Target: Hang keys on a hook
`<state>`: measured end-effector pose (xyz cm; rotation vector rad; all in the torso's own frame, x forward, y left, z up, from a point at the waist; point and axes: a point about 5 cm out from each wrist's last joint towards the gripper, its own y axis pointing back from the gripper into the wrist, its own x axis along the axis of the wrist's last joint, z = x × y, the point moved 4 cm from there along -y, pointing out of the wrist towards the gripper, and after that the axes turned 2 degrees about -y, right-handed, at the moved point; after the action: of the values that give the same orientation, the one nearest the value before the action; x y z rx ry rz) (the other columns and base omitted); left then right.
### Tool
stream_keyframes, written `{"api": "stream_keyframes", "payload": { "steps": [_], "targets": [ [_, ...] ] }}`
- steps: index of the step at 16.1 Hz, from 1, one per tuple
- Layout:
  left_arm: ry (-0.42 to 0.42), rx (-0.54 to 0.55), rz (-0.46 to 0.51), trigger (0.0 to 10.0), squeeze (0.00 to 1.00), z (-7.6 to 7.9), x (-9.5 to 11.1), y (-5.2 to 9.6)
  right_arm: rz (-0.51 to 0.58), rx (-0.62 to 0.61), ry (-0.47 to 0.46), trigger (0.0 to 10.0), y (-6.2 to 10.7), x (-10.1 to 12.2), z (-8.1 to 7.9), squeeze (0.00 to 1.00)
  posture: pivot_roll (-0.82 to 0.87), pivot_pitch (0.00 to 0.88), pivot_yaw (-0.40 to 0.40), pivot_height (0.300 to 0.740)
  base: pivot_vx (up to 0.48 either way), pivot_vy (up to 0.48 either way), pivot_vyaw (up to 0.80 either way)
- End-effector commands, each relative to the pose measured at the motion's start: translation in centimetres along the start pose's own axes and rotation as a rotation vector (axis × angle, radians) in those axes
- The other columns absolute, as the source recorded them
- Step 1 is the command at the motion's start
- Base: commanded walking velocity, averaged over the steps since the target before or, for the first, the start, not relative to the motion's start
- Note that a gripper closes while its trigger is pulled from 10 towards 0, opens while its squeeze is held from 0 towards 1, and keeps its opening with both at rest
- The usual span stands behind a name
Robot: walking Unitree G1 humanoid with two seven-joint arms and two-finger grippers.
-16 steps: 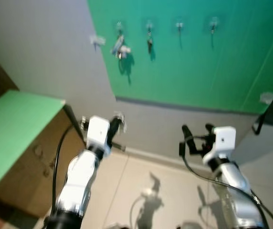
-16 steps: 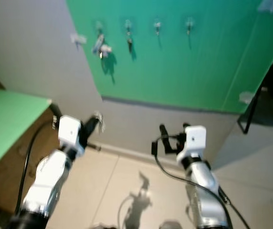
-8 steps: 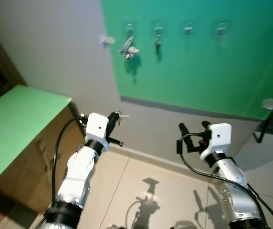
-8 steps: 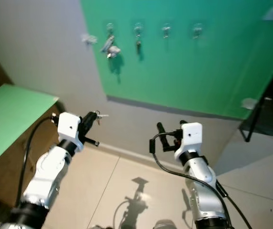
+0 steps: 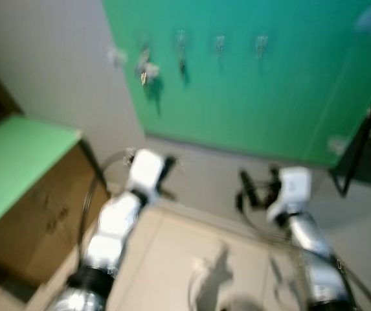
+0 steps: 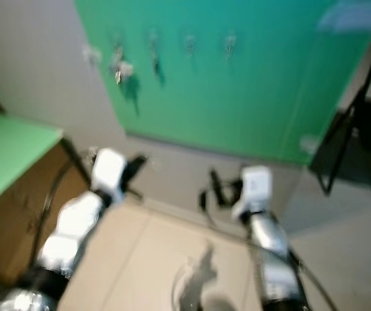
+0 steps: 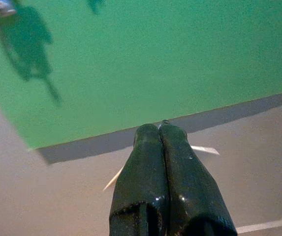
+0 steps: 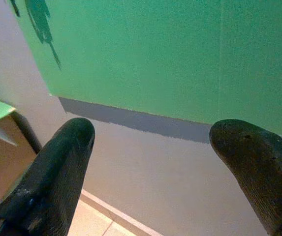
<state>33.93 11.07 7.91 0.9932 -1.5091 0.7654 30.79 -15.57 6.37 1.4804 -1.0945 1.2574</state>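
Note:
On the green wall panel (image 5: 250, 91) hangs a row of several small hooks (image 5: 219, 43). A bunch of keys (image 5: 146, 68) dangles from the leftmost hook and a dark piece hangs from the one beside it. My left gripper (image 5: 169, 163) is held out below them, well short of the wall. Its fingers (image 7: 145, 152) are shut on a thin pale key (image 7: 204, 149) that sticks out on both sides. My right gripper (image 5: 258, 184) is held out at the same height, open with nothing between its fingers (image 8: 57, 167). Both eye views are blurred.
A green-topped cardboard box (image 5: 17, 155) stands at the left against the grey wall. A black frame (image 5: 360, 149) stands at the right. A small white fitting (image 5: 115, 56) sits on the grey wall left of the hooks. Pale tiled floor (image 5: 191, 259) lies below.
The whole picture has shifted and blurred, so the camera has moved; the hooks now sit further left in view. Both arms keep their pose, the left still shut on the key.

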Motion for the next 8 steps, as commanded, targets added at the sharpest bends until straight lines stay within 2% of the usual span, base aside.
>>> {"api": "stream_keyframes", "payload": {
  "steps": [1, 3, 7, 8],
  "targets": [
    [0.004, 0.027, 0.011, 0.0, 0.00, -0.9, 0.5, -0.3, 0.011, -0.010, 0.019, 10.0, 0.0, 0.4, 0.5, 0.00, -0.29, 0.000, 0.143, 0.740, 0.000, 0.000, 0.00],
    [-0.003, 0.039, 0.024, 0.0, 0.00, -1.3, 0.9, -0.4, 0.008, -0.012, 0.023, 10.0, 0.0, 0.3, 0.6, 0.00, -0.29, 0.000, 0.143, 0.740, 0.000, 0.000, 0.00],
    [-0.001, 0.031, 0.030, 0.0, 0.00, -1.9, 1.3, -0.5, 0.018, -0.005, 0.025, 10.0, -0.2, 0.6, 0.2, 0.00, -0.28, 0.000, 0.145, 0.740, 0.000, 0.000, 0.72],
    [-0.004, 0.031, 0.028, 0.0, 0.00, -1.9, 1.3, -0.6, 0.025, -0.012, 0.027, 10.0, -0.2, 0.7, 0.3, 0.00, -0.28, 0.000, 0.145, 0.740, 0.000, 0.000, 0.00]
  ]
}}
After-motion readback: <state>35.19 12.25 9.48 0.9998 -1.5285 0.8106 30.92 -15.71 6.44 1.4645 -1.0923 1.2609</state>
